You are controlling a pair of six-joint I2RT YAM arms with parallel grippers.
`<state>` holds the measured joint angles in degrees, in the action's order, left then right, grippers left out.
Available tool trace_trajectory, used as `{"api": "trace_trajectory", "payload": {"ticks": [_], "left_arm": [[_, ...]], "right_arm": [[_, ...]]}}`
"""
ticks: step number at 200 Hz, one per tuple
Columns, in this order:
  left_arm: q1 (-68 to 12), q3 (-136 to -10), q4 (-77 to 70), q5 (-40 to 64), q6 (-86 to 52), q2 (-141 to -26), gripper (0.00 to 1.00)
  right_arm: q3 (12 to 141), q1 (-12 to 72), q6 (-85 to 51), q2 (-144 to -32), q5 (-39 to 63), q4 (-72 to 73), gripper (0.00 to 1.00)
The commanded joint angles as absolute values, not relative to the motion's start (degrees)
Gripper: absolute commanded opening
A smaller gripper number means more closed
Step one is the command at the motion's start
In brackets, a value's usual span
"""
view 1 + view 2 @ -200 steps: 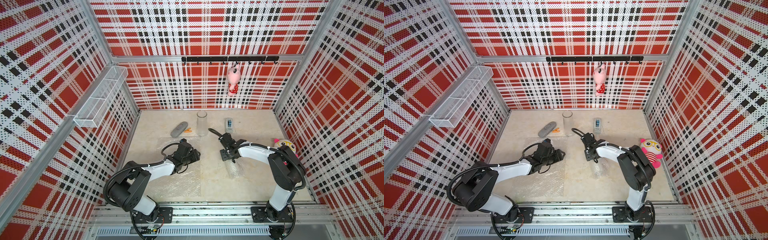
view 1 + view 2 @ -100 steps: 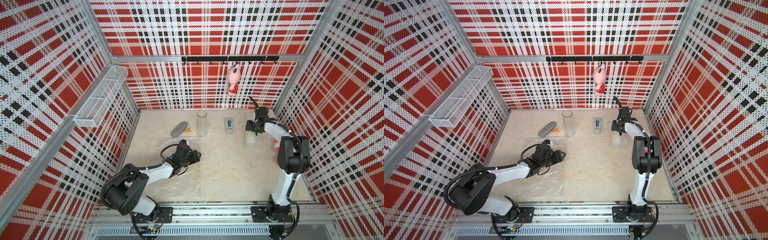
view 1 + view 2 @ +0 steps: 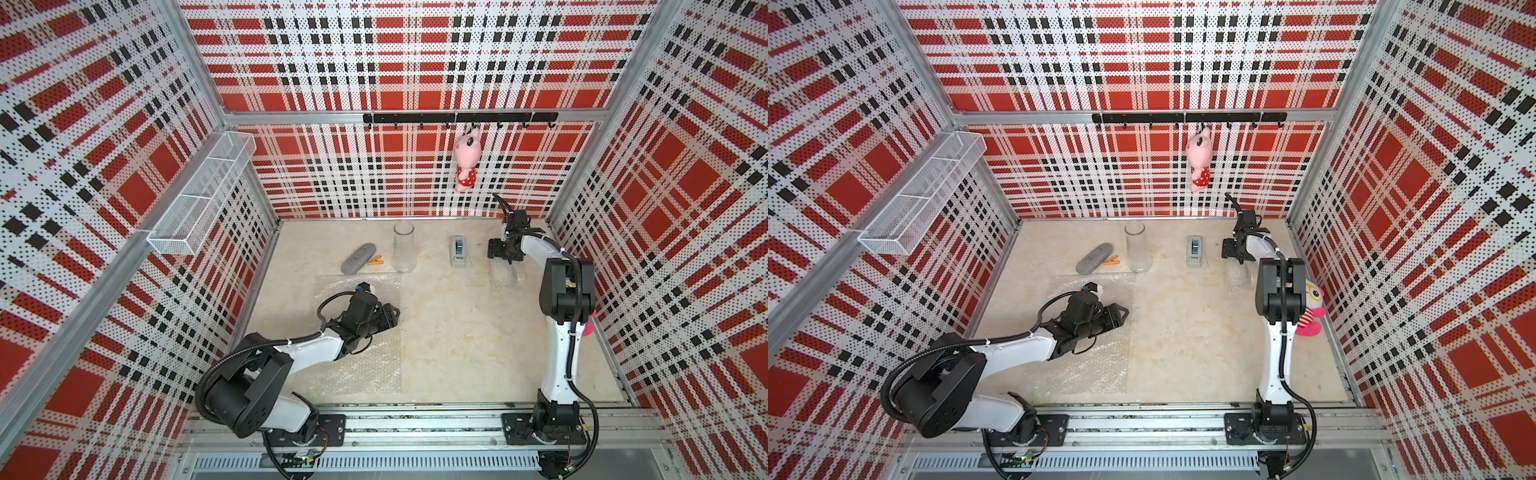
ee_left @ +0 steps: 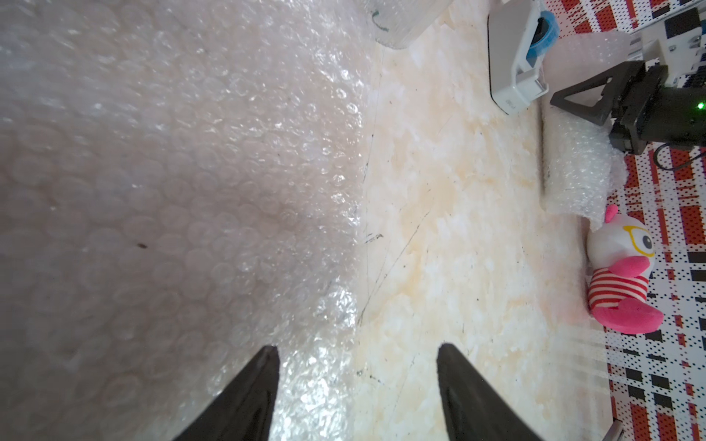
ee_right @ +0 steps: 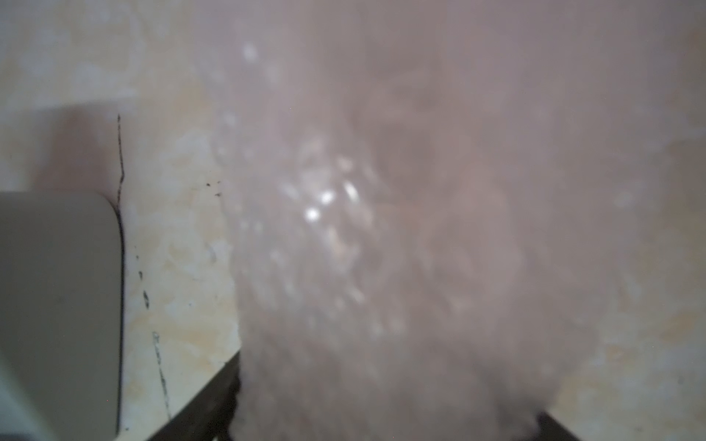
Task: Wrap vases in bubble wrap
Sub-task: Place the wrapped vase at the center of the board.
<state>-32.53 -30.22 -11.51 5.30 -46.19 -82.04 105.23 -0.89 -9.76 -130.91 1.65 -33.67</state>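
Observation:
A clear glass vase [image 3: 404, 247] [image 3: 1137, 247] stands upright at the back of the table. In front of it a flat bubble wrap sheet [image 3: 361, 353] [image 4: 153, 152] lies spread out. My left gripper [image 3: 392, 318] [image 4: 357, 366] hovers open over that sheet's right edge, holding nothing. At the back right lies a rolled bundle of bubble wrap [image 3: 505, 278] [image 4: 573, 172]; whatever is inside is hidden. My right gripper [image 3: 505, 257] [image 5: 389, 389] is over the bundle's far end, its jaws spread wide on either side of it. That view is blurred.
A grey oval case [image 3: 358, 258] and a small orange item [image 3: 376, 261] lie left of the glass vase. A grey tape dispenser [image 3: 458, 251] sits between the vase and my right gripper. A plush toy [image 3: 1310, 307] leans at the right wall. A pink plush [image 3: 466, 160] hangs from the back hook rail.
My right arm swung from the table's middle to the back right, taking the bubble wrap bundle with it, and its jaws now stand wider. The left gripper stayed over the sheet and opened slightly.

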Motion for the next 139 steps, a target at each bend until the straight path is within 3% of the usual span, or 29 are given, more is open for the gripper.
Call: {"api": "trace_trajectory", "payload": {"ticks": [1,93,139], "left_arm": [[-32.17,-31.9,-11.21,4.93,-45.59,-82.79,0.69],[-31.81,-32.51,-5.64,2.05,-44.51,-78.96,0.7],[-26.78,-31.58,-1.17,-1.17,-44.92,-73.2,0.71]], "right_arm": [[107.66,-1.32,-8.78,-131.03,2.59,-35.41,1.0],[109.09,-1.3,-11.25,-121.7,0.06,-38.46,1.0],[107.64,-0.61,-13.01,-114.4,2.28,-38.98,1.0]]}}
